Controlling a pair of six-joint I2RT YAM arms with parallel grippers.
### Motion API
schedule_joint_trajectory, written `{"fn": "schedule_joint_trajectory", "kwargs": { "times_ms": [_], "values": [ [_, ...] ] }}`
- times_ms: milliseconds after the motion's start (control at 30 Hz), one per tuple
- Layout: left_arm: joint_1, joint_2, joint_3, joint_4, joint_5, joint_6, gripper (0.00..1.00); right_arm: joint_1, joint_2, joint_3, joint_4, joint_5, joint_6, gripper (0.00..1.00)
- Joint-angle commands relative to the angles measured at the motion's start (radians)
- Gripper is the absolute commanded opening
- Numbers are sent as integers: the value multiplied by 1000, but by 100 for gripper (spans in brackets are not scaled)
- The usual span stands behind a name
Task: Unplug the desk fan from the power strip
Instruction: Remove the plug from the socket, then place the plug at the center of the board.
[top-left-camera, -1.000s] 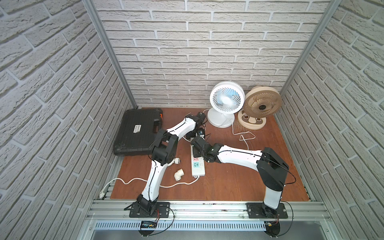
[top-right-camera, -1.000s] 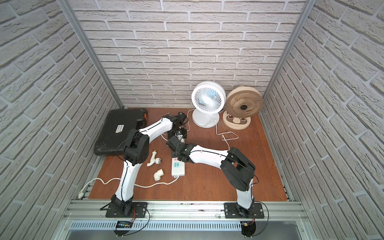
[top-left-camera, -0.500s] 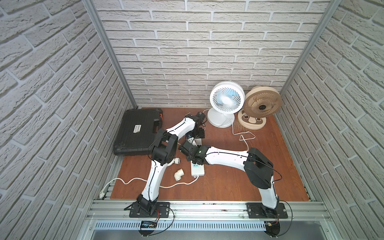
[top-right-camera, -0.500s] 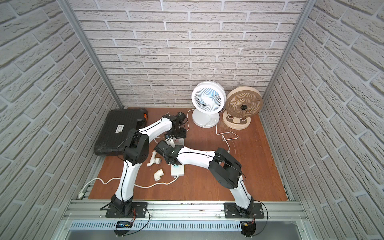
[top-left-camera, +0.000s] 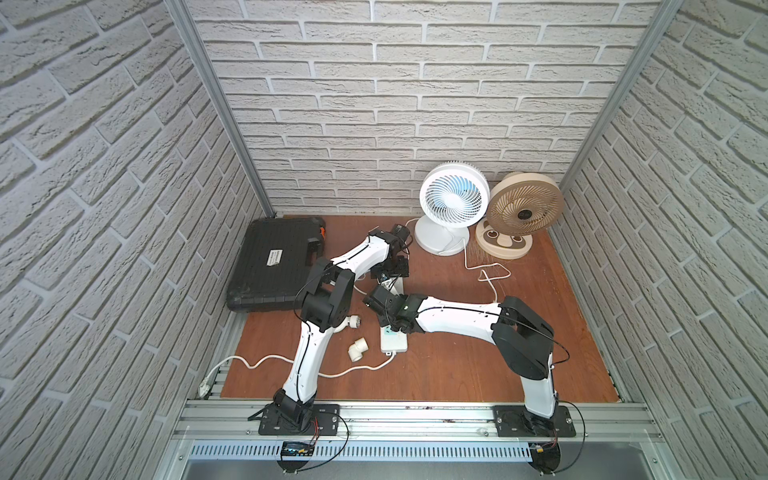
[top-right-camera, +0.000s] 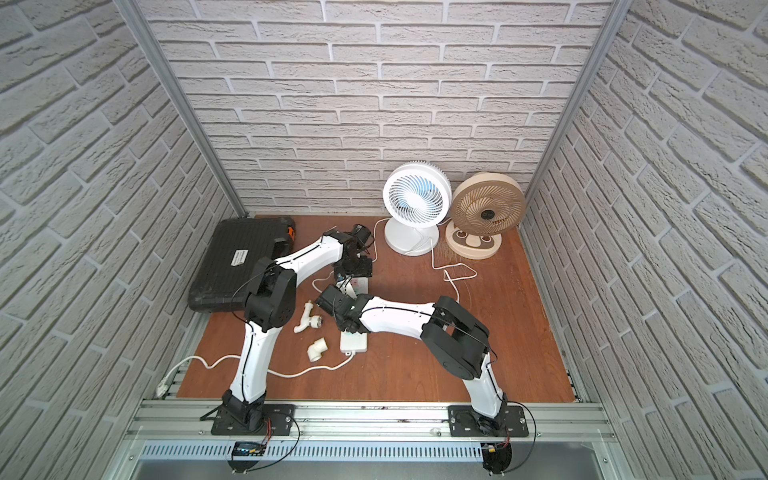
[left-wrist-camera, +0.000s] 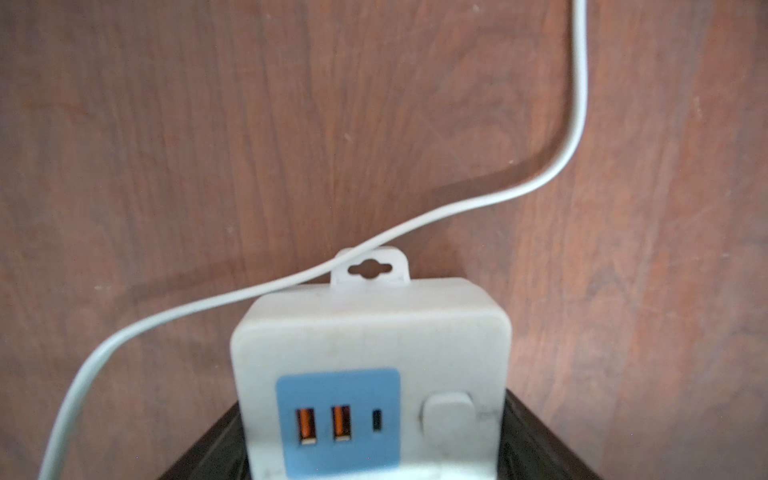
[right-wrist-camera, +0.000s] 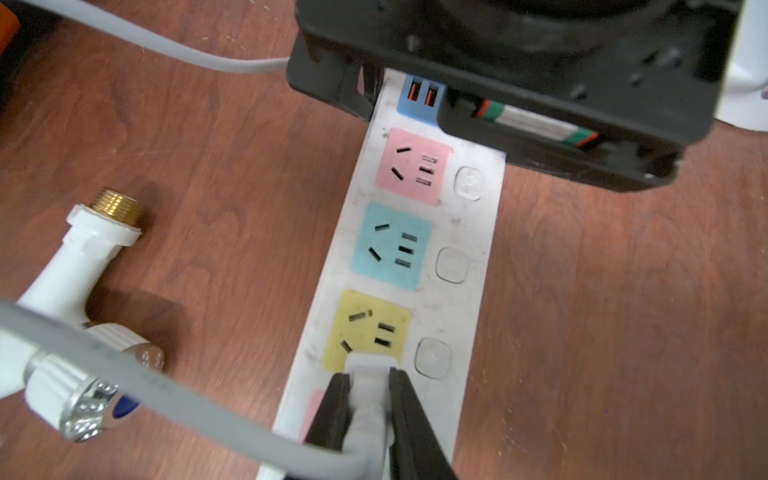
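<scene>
The white power strip (right-wrist-camera: 465, 232) with pastel sockets lies lengthways on the wooden table. My left gripper (left-wrist-camera: 374, 415) is shut on its far USB end (left-wrist-camera: 338, 419), one black finger on each side. Over the yellow socket (right-wrist-camera: 368, 328), my right gripper (right-wrist-camera: 369, 374) is shut on a white plug (right-wrist-camera: 370, 361). The plug's grey cord (right-wrist-camera: 166, 390) trails away beside it. I cannot tell whether its prongs are clear of the strip. In both top views my right gripper (top-left-camera: 392, 328) hides most of the strip (top-left-camera: 394, 343). The white desk fan (top-left-camera: 452, 203) stands at the back.
A beige fan (top-left-camera: 524, 208) stands beside the white one. A black tool case (top-left-camera: 276, 262) lies at the back left. White pipe fittings (top-left-camera: 357, 349) and a tap piece (right-wrist-camera: 83, 266) lie left of the strip. Loose cords (top-left-camera: 486, 274) cross the table, and brick walls close three sides.
My right wrist has shifted along the strip toward its near end and now covers more of it. The left arm has stayed on the far end.
</scene>
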Motion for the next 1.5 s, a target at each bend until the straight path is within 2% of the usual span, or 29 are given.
{"fn": "schedule_joint_trajectory", "kwargs": {
  "times_ms": [0,167,200,300,367,433,467,500,533,833,967,1467],
  "values": [
    [20,60,-99,13,183,32,0,-6,-79,-36,69,-26,27,3],
    [20,31,-103,54,225,68,0,-24,-109,-95,117,-81,58,3],
    [17,26,-102,56,226,79,3,-27,-115,-102,122,-88,62,3],
    [9,11,-92,51,215,98,23,-30,-124,-112,131,-100,64,3],
    [4,9,-75,29,194,97,33,-34,-127,-117,138,-108,66,3],
    [2,11,-63,15,194,97,57,-35,-131,-120,143,-115,69,3],
    [0,10,-61,14,194,95,80,-35,-133,-122,145,-119,69,3],
    [0,6,-64,19,198,94,96,-35,-135,-123,147,-122,69,3],
    [-1,-1,-65,25,203,92,98,-37,-135,-125,147,-124,70,3],
    [6,-81,-55,81,277,76,98,-49,-152,-141,173,-163,79,3],
    [36,-130,-54,140,352,53,98,-63,-158,-145,194,-201,88,3],
    [172,-306,-42,292,482,-4,98,-156,-161,-124,261,-313,94,3]
  ]
}}
